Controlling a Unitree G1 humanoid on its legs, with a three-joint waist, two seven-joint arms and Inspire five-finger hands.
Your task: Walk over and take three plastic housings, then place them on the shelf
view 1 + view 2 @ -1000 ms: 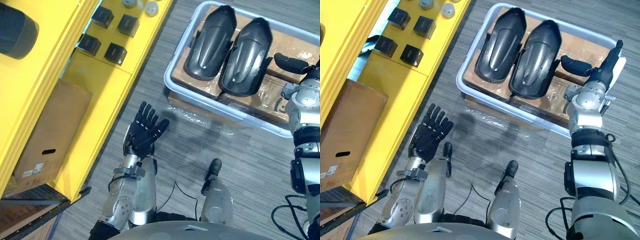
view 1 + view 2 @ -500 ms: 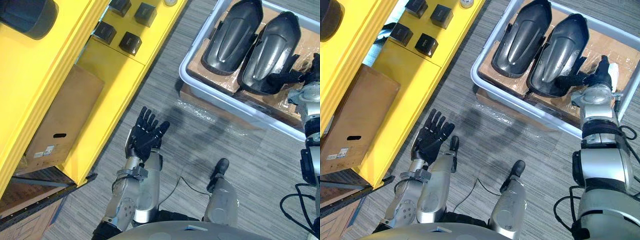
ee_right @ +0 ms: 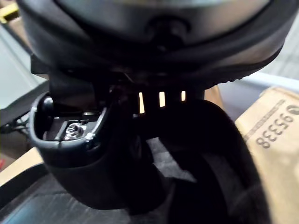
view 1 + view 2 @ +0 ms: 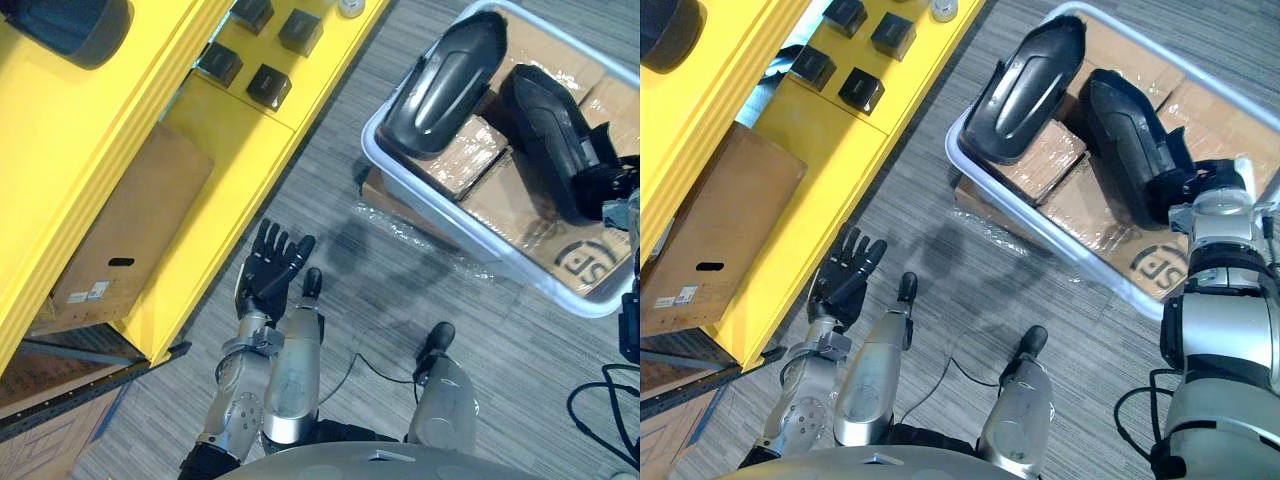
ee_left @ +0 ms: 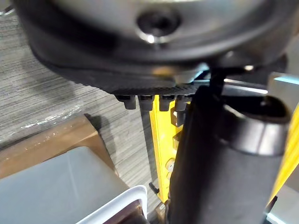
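**Right robot hand at near end of housing**

Two black housings sit in the white bin [image 4: 956, 150], ahead-right. The right housing [image 4: 1130, 135] is tipped on edge, its long axis running away from the right robot hand [image 4: 1192, 182], whose fingers look curled round its near end. The left housing [image 4: 1025, 75] lies beside it. The left robot hand [image 4: 270, 270] is open and empty by the yellow shelf [image 4: 830, 150], well apart.

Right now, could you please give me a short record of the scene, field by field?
left hand: open, empty, above the floor beside the yellow shelf
right hand: curled on the end of the right housing
right housing: tipped on its edge in the bin
left housing: in the bin, lying tilted on cardboard boxes
shelf contents: small black boxes, a brown carton
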